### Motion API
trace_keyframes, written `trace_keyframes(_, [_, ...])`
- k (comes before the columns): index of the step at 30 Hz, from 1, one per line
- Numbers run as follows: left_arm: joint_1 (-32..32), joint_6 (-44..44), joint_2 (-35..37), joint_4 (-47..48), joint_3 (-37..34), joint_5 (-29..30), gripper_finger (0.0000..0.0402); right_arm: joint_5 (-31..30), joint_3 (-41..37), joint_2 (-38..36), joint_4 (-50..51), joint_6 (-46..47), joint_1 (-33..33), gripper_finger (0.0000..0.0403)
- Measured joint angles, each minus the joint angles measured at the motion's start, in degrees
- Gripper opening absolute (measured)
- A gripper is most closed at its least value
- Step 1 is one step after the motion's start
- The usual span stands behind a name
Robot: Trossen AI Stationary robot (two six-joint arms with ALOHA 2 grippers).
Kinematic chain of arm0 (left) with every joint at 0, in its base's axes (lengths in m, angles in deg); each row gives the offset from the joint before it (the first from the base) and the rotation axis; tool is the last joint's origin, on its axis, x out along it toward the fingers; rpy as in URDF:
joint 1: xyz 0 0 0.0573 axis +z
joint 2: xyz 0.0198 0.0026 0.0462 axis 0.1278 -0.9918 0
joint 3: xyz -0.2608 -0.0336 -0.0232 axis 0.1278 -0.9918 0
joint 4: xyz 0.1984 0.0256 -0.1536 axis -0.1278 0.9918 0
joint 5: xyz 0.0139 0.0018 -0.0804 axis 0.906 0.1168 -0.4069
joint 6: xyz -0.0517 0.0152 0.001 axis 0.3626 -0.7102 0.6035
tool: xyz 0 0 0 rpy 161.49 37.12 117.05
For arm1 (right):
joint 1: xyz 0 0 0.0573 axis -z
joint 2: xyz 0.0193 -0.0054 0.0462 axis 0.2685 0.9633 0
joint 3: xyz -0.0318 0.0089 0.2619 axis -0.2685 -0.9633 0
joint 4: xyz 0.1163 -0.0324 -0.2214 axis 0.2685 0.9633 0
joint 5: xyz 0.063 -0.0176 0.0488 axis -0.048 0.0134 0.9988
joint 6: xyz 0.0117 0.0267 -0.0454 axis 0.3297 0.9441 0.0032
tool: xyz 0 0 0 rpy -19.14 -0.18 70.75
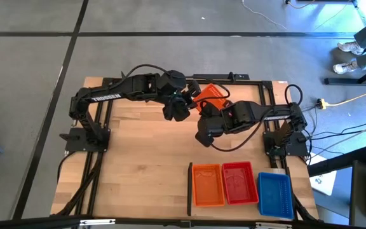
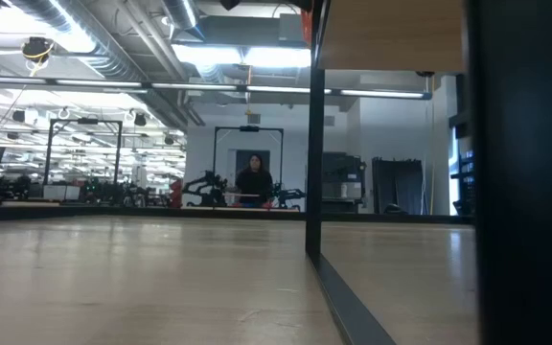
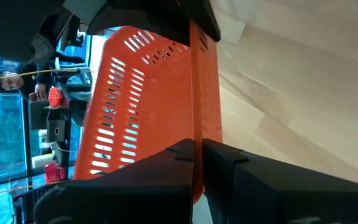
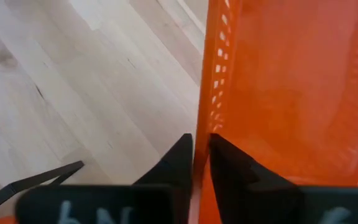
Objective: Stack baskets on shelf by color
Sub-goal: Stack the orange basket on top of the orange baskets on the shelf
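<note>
1. High view. The light wood shelf [image 1: 138, 159] stands above the grey floor, edged by black frame rails. Along its near edge, right of the short black divider strip [image 1: 190, 189], three baskets sit side by side: an orange one [image 1: 207, 185], a red one [image 1: 237, 182] and a blue one [image 1: 275, 194]. Toward the far edge, the left gripper [image 1: 184, 102] and right gripper [image 1: 207, 113] meet at a lifted orange basket [image 1: 211, 97].
2. Low view. Bare plank surface runs into a workshop with ceiling lights; a seated person [image 2: 254, 180] shows far off. No gripper is visible here.
3. Left wrist view. The left gripper [image 3: 197, 149] is clenched on the wall of the orange basket [image 3: 148, 99], with plank surface behind.
4. Right wrist view. The right gripper [image 4: 201, 146] has its fingers on either side of the basket's perforated wall [image 4: 278, 87]; they look close on it, though whether they press it or have just let go cannot be told.
</note>
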Motion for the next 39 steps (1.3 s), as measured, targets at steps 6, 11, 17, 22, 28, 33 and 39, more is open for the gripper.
trace_keyframes(6, [0.1, -0.2, 0.0, 2.3, 0.0, 0.7, 0.0001, 1.2, 0.0, 0.0, -0.3, -1.1, 0.0, 0.0096])
trace_keyframes(11, [0.9, -0.1, 0.0, 3.2, 0.0, 1.3, 0.0001, 6.6, 2.7, -0.1, -0.2, -2.9, 0.0, 0.0122])
trace_keyframes(17, [3.0, 0.3, 0.0, 4.5, 0.0, 1.4, 0.0000, 6.7, 10.9, -0.1, -0.1, -4.7, -1.5, 0.0124])
trace_keyframes(22, [4.6, 1.9, 0.0, 6.4, 0.0, 1.2, 0.0000, 7.1, 13.4, -2.5, -2.3, -6.7, -4.1, 0.0122])
trace_keyframes(28, [5.3, 2.6, 1.3, 10.7, 0.0, -0.6, 0.0000, 7.2, 13.9, -5.8, -2.3, -7.4, -7.8, 0.0123])
trace_keyframes(33, [4.3, 3.8, 2.8, 14.7, 0.0, -8.2, 0.0000, 5.3, 14.5, -8.7, -2.6, -10.2, -11.2, 0.0124])
trace_keyframes(39, [0.5, 7.2, 4.7, 15.6, 0.0, -18.9, 0.0000, -3.8, 14.4, -11.5, -0.9, -10.4, -14.2, 0.0124])
